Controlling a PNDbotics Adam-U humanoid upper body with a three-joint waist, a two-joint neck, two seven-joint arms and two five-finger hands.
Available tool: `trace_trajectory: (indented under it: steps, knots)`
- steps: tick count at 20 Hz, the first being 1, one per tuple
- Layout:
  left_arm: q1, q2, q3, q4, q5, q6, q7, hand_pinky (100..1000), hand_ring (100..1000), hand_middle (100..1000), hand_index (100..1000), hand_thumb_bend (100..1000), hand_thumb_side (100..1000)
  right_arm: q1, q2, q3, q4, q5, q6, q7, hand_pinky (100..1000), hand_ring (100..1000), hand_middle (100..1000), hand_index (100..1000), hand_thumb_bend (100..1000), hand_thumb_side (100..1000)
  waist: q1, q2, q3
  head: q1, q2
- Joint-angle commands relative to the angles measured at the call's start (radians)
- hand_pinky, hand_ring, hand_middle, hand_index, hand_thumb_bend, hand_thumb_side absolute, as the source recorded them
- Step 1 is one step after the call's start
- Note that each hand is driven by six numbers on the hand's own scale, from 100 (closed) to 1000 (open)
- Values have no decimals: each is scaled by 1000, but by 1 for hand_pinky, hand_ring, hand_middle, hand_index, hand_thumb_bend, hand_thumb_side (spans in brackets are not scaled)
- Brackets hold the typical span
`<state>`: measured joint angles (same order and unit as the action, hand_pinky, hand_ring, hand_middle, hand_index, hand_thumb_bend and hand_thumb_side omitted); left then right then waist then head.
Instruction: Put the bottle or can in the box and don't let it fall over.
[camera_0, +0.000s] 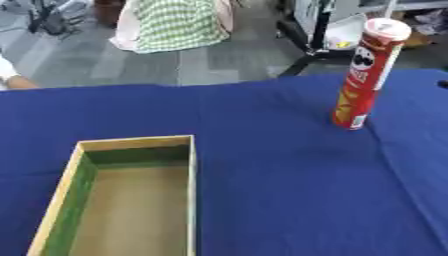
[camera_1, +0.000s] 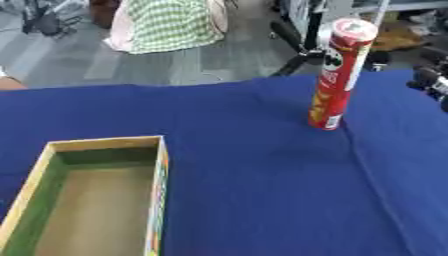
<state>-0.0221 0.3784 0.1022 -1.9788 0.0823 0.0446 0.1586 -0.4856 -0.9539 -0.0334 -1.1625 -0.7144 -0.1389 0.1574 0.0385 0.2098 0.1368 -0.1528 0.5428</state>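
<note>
While unheld, upright red can (camera_0: 367, 75) beside empty box (camera_0: 131, 200); right robot hand (camera_1: 430, 82) finger state indiscernible.

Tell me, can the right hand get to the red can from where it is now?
Probably yes. The right hand shows at the right edge beside the upright red can, with only bare blue cloth between them.

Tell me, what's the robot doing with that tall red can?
Nothing is holding the red can right now. It stands upright by itself on the blue tablecloth, toward the far right. The cardboard box sits open and empty at the near left, well apart from the can. Only a bit of the robot's right hand shows at the right edge, near the can but not touching it. So the can has not gone into the box yet.
</note>
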Motion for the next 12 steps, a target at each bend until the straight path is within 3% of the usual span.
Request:
trace_trajectory:
  steps: [1,12]
  knots:
    - [-10,23,6,-16,3,-1,-3,928,963,786,769,100,679,-25,-29,1,-8,27,6,16,880,1000,1000,900,997,373,-2,-14,2,-5,-13]
    - [-13,23,5,-16,6,-2,-6,927,963,786,769,100,678,-65,-2,26,-4,89,33,49,888,1000,1000,892,1000,391,-1,-17,7,-25,-12]
